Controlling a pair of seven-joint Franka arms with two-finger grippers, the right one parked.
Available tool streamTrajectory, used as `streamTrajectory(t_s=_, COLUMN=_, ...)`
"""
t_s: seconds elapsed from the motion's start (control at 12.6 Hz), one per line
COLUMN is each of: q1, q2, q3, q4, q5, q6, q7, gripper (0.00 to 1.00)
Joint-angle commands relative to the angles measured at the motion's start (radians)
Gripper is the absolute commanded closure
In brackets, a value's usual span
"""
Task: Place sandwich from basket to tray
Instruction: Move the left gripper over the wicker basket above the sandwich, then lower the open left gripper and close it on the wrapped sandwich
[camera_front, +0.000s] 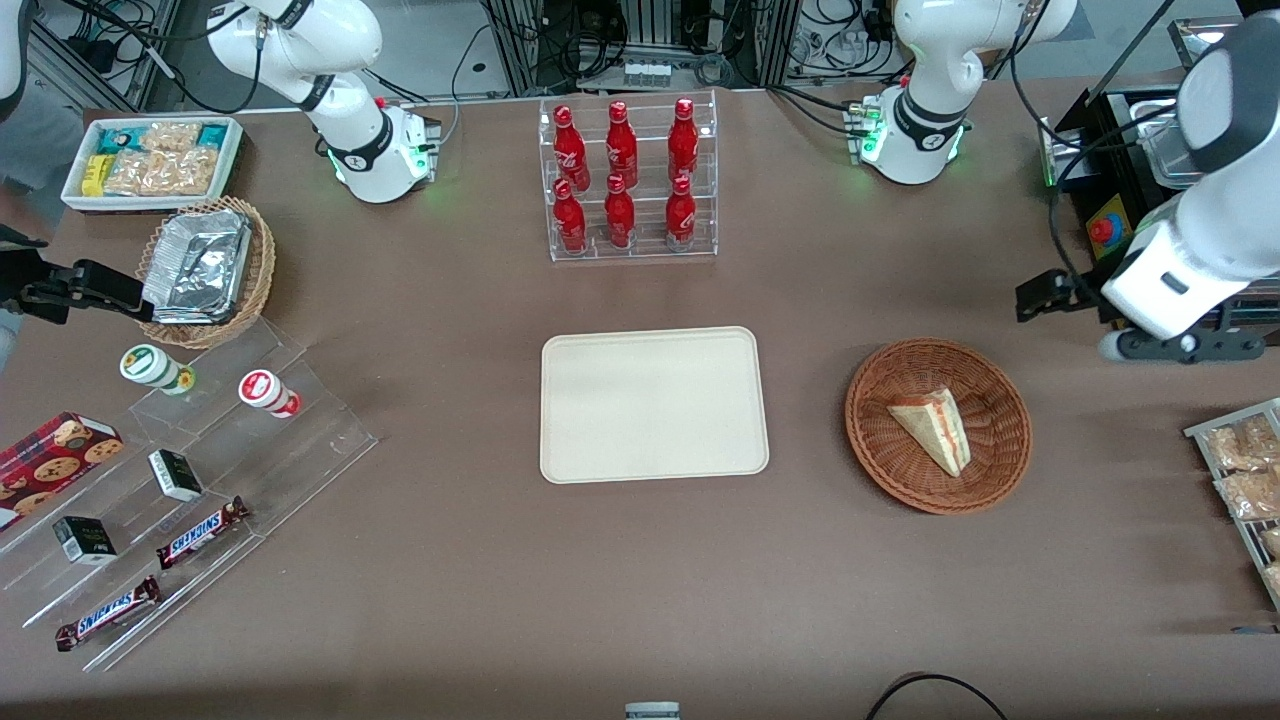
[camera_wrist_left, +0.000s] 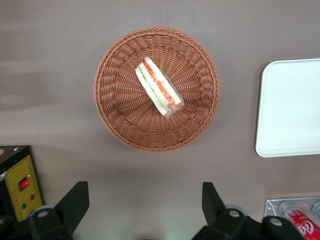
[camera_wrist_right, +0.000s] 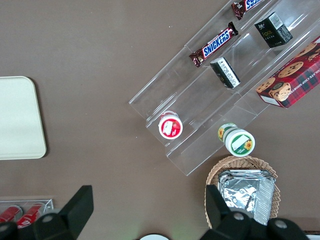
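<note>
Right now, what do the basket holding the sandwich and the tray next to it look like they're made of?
The basket looks like reddish-brown woven wicker, matte, with visible braided strands and rim. The tray seems to be cream plastic, smooth and slightly satin, with rounded corners and a low moulded rim. The sandwich shows pale soft bread, apparently in clear film. The gripper hangs open, high above the table beside the basket.

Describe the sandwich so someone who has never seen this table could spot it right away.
Start at the cream tray in the middle of the table, then look toward the working arm's end to the round reddish-brown basket. The sandwich lies inside it: a pale triangular wedge with red and green filling, the only thing in that basket. The open gripper hovers above, not touching it.
</note>
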Motion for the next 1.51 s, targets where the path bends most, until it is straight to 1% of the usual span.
streamTrajectory(t_s=0.0, q1=0.006, q2=-0.025, q3=-0.010, q4=-0.131, q5=0.013, q6=0.123, q7=0.007, gripper=0.00)
streamTrajectory(t_s=0.4, q1=0.003, q2=-0.057, q3=-0.010, q4=-0.389, q5=0.013, q6=0.451, q7=-0.028, gripper=0.00)
streamTrajectory(t_s=0.56, q1=0.003, q2=-0.049, q3=-0.011, q4=-0.460, q5=0.013, q6=0.565, q7=-0.062, gripper=0.00)
streamTrajectory(t_s=0.64, q1=0.000, q2=-0.034, q3=-0.011, q4=-0.460, q5=0.013, q6=0.582, q7=-0.092, gripper=0.00)
streamTrajectory(t_s=0.8, q1=-0.005, q2=-0.020, q3=-0.018, q4=-0.456, q5=0.013, q6=0.585, q7=-0.203, gripper=0.00)
streamTrajectory(t_s=0.96, q1=-0.028, q2=-0.005, q3=-0.019, q4=-0.459, q5=0.015, q6=0.623, q7=-0.322, gripper=0.00)
streamTrajectory(t_s=1.19, q1=-0.048, q2=0.027, q3=-0.019, q4=-0.457, q5=0.017, q6=0.653, q7=-0.599, gripper=0.00)
streamTrajectory(t_s=1.43, q1=-0.054, q2=0.067, q3=-0.019, q4=-0.454, q5=0.015, q6=0.680, q7=-0.772, gripper=0.00)
